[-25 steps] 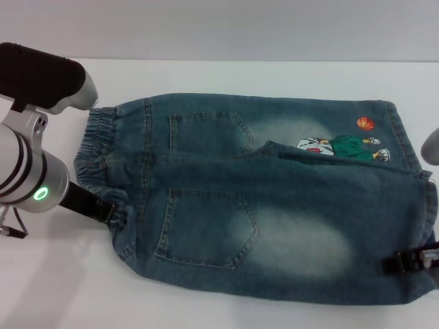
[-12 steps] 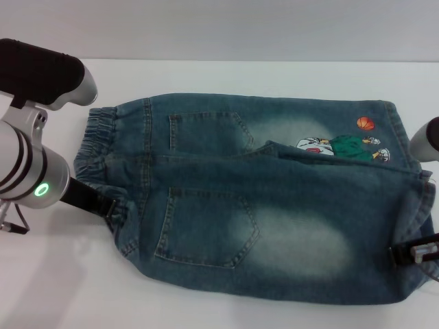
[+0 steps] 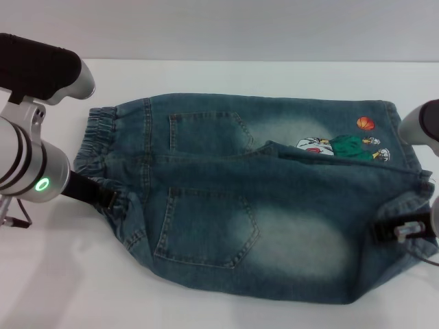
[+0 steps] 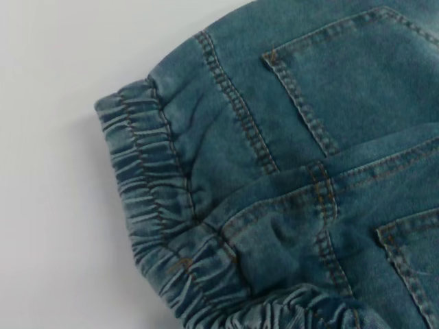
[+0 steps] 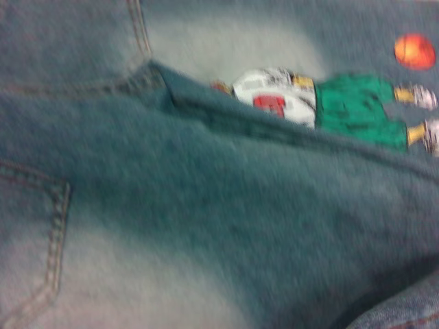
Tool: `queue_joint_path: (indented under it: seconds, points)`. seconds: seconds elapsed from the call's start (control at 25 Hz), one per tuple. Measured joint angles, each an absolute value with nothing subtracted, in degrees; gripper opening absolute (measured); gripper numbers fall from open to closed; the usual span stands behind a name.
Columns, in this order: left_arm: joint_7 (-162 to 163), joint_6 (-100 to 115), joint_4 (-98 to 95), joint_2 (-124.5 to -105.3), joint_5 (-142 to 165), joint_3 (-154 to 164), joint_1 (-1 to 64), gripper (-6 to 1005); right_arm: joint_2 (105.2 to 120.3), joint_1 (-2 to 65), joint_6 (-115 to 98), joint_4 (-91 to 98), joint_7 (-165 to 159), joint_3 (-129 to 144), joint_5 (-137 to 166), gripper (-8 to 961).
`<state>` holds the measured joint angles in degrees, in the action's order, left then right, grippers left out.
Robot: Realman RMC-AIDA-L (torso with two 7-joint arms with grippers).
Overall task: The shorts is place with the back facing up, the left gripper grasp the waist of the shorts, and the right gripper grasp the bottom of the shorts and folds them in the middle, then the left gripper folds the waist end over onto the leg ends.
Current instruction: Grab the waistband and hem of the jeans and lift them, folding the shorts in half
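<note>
The shorts (image 3: pixel 264 199) lie spread across the middle of the head view on the table (image 3: pixel 219 75), waist toward the frame's left, leg ends toward the right. The left gripper (image 3: pixel 110 201) sits at the waistband's lower corner, at left centre. The right gripper (image 3: pixel 398 232) sits at the lower leg's hem, near the right edge.

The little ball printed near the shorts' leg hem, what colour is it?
Orange-red. The printed ball shows best in the right wrist view, just beside the green-trousered cartoon figure on the shorts.
</note>
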<state>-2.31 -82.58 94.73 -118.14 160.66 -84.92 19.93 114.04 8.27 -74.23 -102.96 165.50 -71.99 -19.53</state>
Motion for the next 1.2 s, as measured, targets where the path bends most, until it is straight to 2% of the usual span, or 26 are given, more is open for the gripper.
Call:
queue_joint_path:
  seconds: [0.56, 0.72, 0.92, 1.2]
  points:
    - [-2.42, -72.35, 95.55, -117.95, 161.16, -89.37, 16.47, 58, 114.03, 5.22, -56.82, -103.75, 165.49, -71.16, -8.87, -1]
    - [-2.48, -68.80, 95.35, -117.95, 161.04, -90.79, 15.88, 58, 114.99, 3.18, -52.15, -105.05, 165.49, -71.39, -4.98, -1]
    - [-2.53, -64.64, 94.69, -117.95, 160.77, -91.76, 15.46, 58, 115.46, 1.78, -48.08, -106.78, 165.42, -72.25, -3.21, -1]
    - [-2.42, -59.78, 93.88, -117.95, 160.64, -92.72, 15.15, 58, 117.58, -1.55, -41.63, -107.12, 165.33, -74.95, -0.62, -2]
